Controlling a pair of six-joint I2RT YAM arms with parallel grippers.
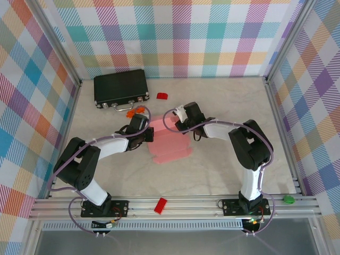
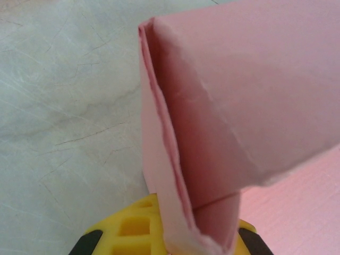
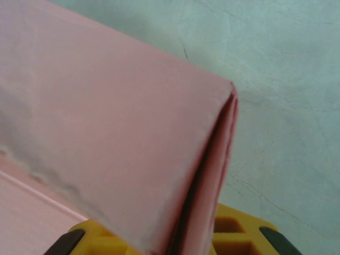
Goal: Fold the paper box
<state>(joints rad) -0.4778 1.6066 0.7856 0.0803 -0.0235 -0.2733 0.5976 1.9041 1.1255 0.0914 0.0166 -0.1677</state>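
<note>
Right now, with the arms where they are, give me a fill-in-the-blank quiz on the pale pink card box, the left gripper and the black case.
1. The left gripper is ___ on a folded edge of the pale pink thin-card paper box.
2. Its fingers are ___ in colour.
3. The black rectangular case sits at the far ___ corner of the table.
Missing words: shut; yellow; left.

Pale pink thin-card paper box, matt, faintly fibrous at creased edges, pale marbled table top, smooth, finely scratched, black rectangular case, slight sheen.
</note>
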